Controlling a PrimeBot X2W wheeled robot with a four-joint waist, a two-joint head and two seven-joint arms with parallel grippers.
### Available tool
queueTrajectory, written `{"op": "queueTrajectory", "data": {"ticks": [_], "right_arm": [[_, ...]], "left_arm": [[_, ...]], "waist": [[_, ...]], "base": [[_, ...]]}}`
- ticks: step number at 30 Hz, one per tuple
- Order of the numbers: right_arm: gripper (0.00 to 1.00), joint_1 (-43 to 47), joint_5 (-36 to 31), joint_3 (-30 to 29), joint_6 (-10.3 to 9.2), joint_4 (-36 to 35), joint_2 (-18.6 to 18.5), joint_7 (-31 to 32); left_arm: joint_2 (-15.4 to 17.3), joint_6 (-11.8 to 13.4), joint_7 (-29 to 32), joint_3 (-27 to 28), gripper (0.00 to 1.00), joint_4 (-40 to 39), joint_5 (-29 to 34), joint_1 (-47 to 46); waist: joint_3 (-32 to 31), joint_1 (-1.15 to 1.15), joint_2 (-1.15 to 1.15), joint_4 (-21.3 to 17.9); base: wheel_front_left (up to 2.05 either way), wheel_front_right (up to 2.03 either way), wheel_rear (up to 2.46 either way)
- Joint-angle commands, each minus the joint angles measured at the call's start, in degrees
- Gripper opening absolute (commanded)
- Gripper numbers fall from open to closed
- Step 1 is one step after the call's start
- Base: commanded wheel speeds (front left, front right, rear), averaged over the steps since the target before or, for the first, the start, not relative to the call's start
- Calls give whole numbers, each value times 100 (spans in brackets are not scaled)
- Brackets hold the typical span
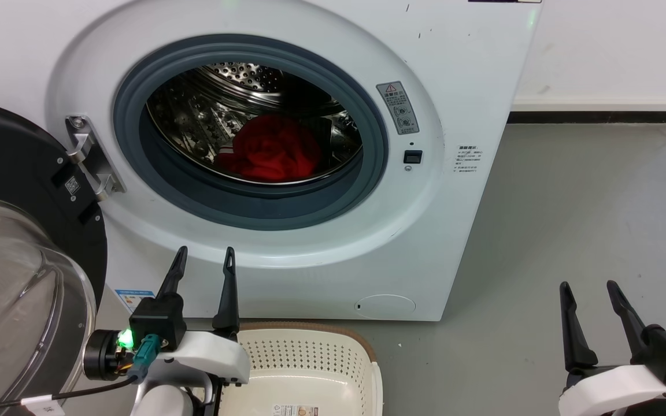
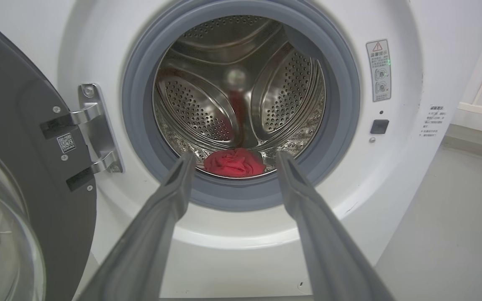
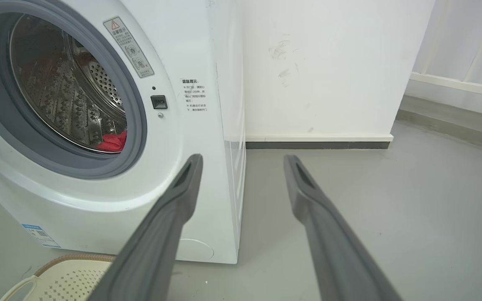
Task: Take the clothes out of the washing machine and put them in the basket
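Both pincers were spread wide and held nothing. The left pincer point(image 1: 206, 252) hung in front of the lower part of the washing machine point(image 1: 472, 86), and the right pincer point(image 1: 588, 285) hung over the grey floor point(image 1: 570, 231), to the right of the machine.

The floor was smooth and met a white wall point(image 1: 610, 46) with a dark skirting point(image 1: 599, 117). The machine stood on this floor with its door point(image 1: 15, 173) swung open to the left; the picture edge cut off the door. The basket point(image 1: 310, 352) stood on the floor just before the machine, partly behind the left arm and cut off at the bottom edge. The clothes point(image 1: 272, 147) lay as a red heap at the bottom of the steel drum point(image 1: 240, 81). The grey ring point(image 1: 136, 86) hid their lower part, so I could not tell how many pieces there were.
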Motion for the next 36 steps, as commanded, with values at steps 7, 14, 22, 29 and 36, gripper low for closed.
{"op": "queueTrajectory", "data": {"ticks": [7, 14, 22, 29, 36], "right_arm": [[100, 52, -310, 7, -2, -62, 2, -59], [100, 92, -566, 12, -2, -73, 3, -96], [100, 82, -580, 41, -3, -22, 3, -110], [100, 88, -561, 45, -3, 17, 3, -117], [100, 76, -570, 34, -3, 11, 3, -120]], "left_arm": [[-27, 25, -106, 53, 100, 33, 308, 5], [-73, -9, -173, 114, 100, 72, 544, 1], [-125, -85, -187, 179, 100, 168, 568, 11], [-179, -164, -186, 244, 100, 264, 537, 41], [-222, -222, -187, 299, 100, 321, 540, 30]], "waist": [[-2, 0, 0, -10], [6, 0, 0, -5], [18, 0, 0, -8], [13, 0, 0, -9], [11, 0, 0, -5]], "base": [[0, 0, 0], [0, 0, 0], [0, 0, 0], [0, 0, 0], [0, 0, 0]]}}
